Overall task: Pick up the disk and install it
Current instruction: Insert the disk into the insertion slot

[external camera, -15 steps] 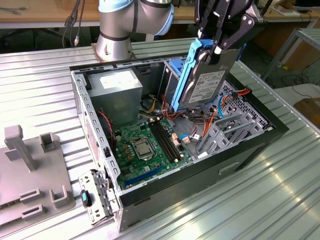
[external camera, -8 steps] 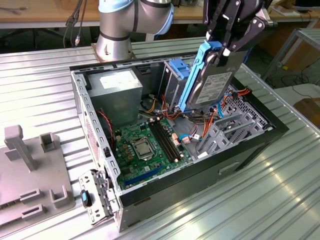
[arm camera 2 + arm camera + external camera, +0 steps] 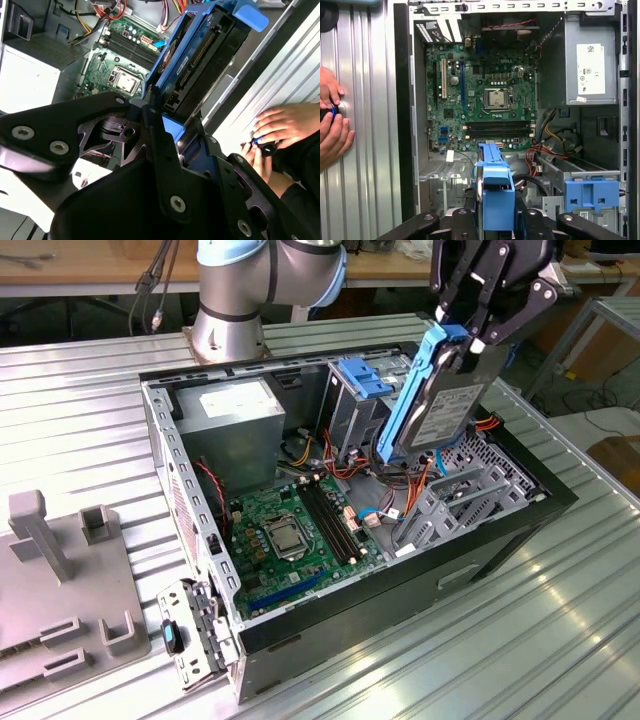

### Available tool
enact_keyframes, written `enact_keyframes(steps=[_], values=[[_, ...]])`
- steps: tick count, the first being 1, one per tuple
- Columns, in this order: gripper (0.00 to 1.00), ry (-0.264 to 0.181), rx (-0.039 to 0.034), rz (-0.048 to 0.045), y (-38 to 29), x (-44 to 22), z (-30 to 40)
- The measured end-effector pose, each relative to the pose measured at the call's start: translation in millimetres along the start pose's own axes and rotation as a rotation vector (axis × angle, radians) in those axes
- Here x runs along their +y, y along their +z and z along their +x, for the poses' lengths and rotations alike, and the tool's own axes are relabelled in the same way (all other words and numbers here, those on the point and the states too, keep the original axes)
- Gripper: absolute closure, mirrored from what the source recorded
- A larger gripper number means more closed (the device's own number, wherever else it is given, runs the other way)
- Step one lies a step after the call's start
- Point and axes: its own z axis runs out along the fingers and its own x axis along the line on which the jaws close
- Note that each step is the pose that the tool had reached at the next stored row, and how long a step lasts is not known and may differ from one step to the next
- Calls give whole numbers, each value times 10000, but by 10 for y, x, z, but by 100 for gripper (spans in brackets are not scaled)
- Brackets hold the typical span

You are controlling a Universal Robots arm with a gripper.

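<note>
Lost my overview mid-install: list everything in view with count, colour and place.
disk: one, dark grey in a blue carrier, tilted above the open case
case: one, black and grey, on the table
motherboard: one, green, on the case floor
power supply: one, grey, inside the case
bracket: one, paler blue, inside the case beside the disk
fixture: one, grey, table at the exterior view's left
table: one, silver, under everything
hands: two, a person's, on the table beside the case
gripper: one, black, fingers shut on the disk's upper end
</note>
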Motion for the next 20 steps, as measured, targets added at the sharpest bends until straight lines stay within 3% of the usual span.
enact_keyframes(steps=[9,20], values=[[63,0,9,0,22,-39,174],[63,-24,7,1,59,-307,258]])
